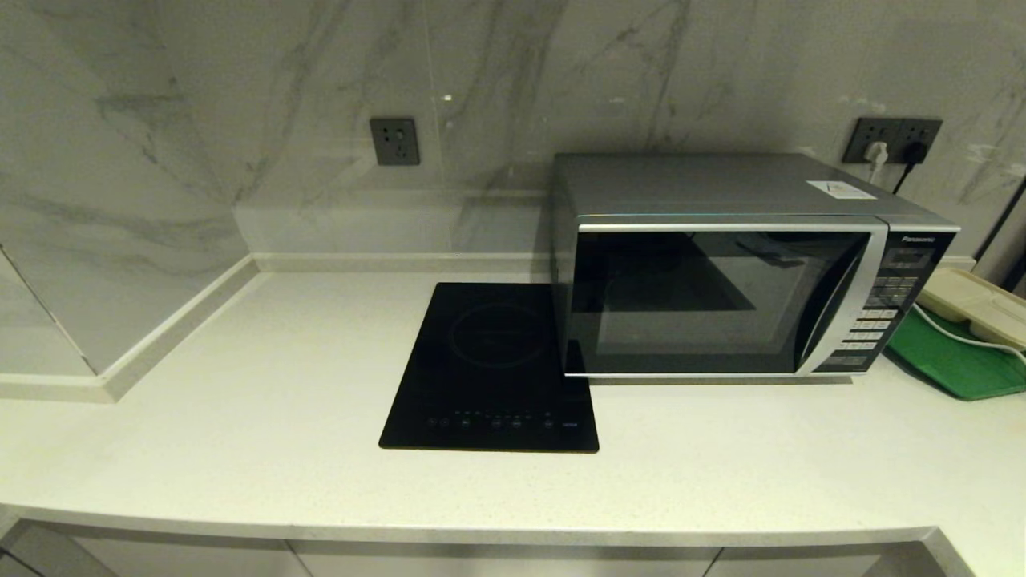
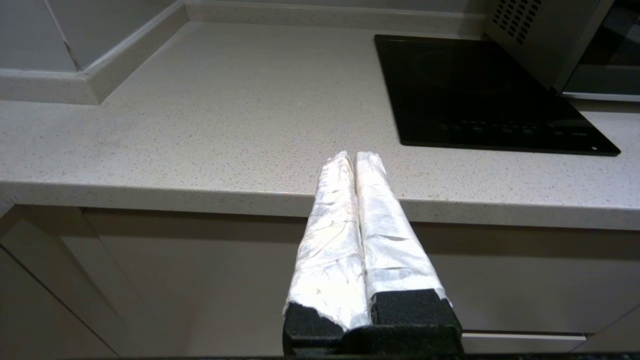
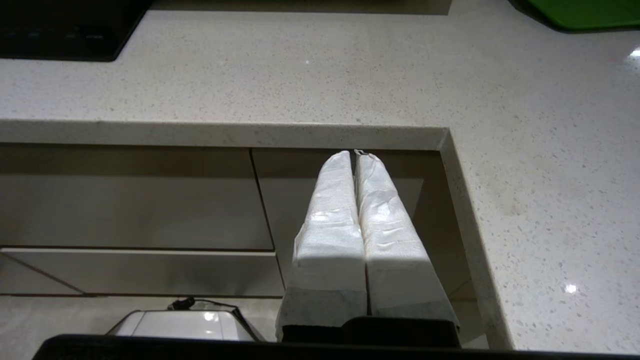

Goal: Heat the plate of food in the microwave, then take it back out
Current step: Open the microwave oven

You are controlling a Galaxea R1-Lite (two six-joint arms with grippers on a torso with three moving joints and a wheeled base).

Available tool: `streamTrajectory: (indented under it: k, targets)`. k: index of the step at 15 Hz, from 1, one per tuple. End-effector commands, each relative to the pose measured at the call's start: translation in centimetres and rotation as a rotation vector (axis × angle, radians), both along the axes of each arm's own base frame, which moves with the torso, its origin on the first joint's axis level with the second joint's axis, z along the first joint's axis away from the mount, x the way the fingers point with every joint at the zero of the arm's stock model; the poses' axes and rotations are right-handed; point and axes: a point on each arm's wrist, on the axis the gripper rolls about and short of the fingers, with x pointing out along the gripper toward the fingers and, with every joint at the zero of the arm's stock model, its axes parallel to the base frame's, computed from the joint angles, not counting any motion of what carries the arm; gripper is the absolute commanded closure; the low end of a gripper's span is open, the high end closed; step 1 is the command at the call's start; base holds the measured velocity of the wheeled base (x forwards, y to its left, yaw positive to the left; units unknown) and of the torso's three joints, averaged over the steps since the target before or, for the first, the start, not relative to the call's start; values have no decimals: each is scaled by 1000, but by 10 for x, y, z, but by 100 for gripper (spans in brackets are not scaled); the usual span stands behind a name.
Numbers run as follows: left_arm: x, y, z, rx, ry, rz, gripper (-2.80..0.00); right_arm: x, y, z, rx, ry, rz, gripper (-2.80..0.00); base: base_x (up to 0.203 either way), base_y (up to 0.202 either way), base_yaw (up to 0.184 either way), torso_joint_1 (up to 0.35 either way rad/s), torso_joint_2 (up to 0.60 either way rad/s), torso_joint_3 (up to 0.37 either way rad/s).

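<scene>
My left gripper [image 2: 355,156] sat parked higher than the bench [image 1: 240,449] top, jaws pressed shut on nothing, tips just lapping over the bench lip in the wrist view. Right gripper [image 3: 354,154] was likewise raised, in front of the cabinet drawers [image 3: 130,200], jaws shut & empty, w/ the bench edge just ahead of the tips and the inner corner of the bench beside them.

The microwave [image 1: 721,296] stood well ahead of and about level with both sets of jaws, door closed, dark glass, keypad on its far-right side. The induction hob [image 2: 480,90] lay ahead of the left jaws, off toward the microwave, touching or just tucked under its near corner. A green tray [image 3: 580,12] was far ahead of the right jaws, off to the outer side.

The plate of food showed in no view, so I couldn't say where it was; possibly already inside behind the dark glass, but that's a guess.

Step in hand, as I judged it: bring the right arm in over the bench toward the door handle [image 1: 834,304]. To do it well: keep clear of the bench lip and go forward; part the jaws before reaching the handle strip, approach square-on, pull along the door's swing rather than straight back so the oven didn't slide.
</scene>
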Motion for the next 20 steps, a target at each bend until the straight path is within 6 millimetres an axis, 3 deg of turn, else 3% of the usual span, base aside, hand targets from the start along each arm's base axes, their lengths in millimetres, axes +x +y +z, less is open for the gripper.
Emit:
streamTrajectory:
  k: [1, 4, 6, 10, 14, 17, 20]
  targets:
    - [0, 0, 0, -1, -1, 1, 0, 1, 0, 35, 34, 5, -6, 0, 0, 0, 0, 0, 0, 0]
    - [0, 0, 0, -1, -1, 1, 0, 12, 0, 86, 90, 3, -22, 0, 0, 0, 0, 0, 0, 0]
    - [0, 0, 0, -1, -1, 1, 0, 32, 0, 118, 122, 33, -41, 0, 0, 0, 0, 0, 0, 0]
    - [0, 0, 0, -1, -1, 1, 0, 97, -2, 189, 281, 40, -172, 0, 0, 0, 0, 0, 0, 0]
    - [0, 0, 0, -1, 0, 1, 0, 166, -6, 241, 444, 22, -351, 0, 0, 0, 0, 0, 0, 0]
    - [0, 0, 0, -1, -1, 1, 0, 203, -6, 250, 589, 124, -461, 0, 0, 0, 0, 0, 0, 0]
    - [0, 0, 0, -1, -1, 1, 0, 236, 2, 234, 552, 226, -568, 0, 0, 0, 0, 2, 2, -10]
